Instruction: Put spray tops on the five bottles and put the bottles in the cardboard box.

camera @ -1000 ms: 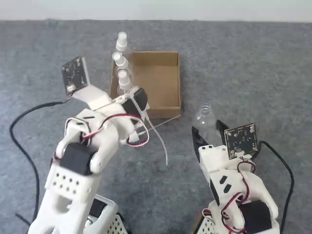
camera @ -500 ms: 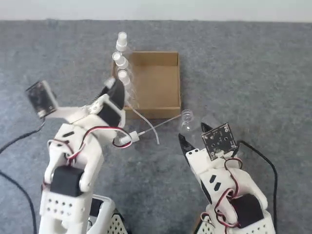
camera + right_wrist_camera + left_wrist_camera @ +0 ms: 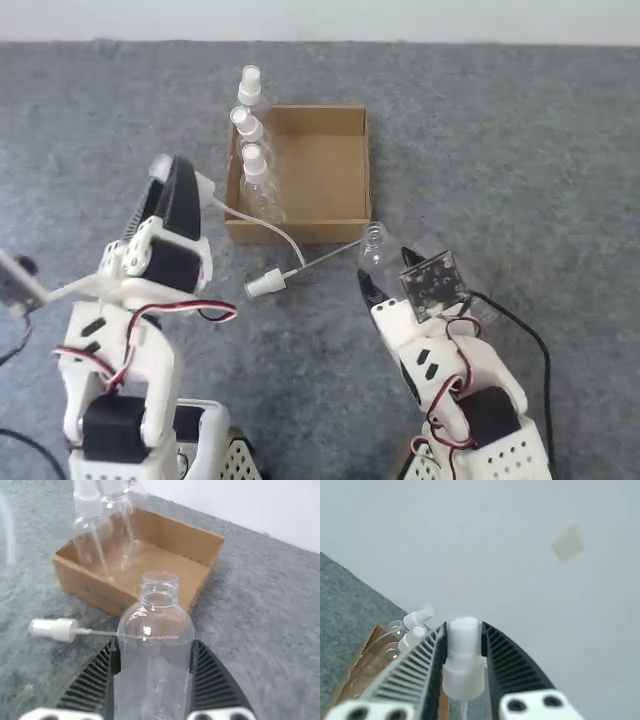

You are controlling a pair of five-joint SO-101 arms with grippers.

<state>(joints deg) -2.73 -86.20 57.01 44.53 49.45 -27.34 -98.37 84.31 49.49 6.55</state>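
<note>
My left gripper [image 3: 165, 170] is raised left of the cardboard box [image 3: 300, 232] and shut on a white spray top [image 3: 465, 655], whose thin tube [image 3: 262, 229] trails down toward the carpet. Upright in front of the box's near right corner is a clear open bottle [image 3: 155, 630], with my right gripper [image 3: 385, 265] shut on it. A second spray top [image 3: 264, 285] lies on the carpet before the box, also seen as the loose spray top [image 3: 52, 629]. Three capped bottles [image 3: 255, 170] stand along the box's left wall.
Grey carpet [image 3: 500, 150] covers the table, open to the right of the box and at the far left. A white wall runs along the back. Both arm bases stand at the near edge.
My left arm has swung left and up, lifting the spray top away from the box front. My right gripper has carried the open bottle left, closer to the box.
</note>
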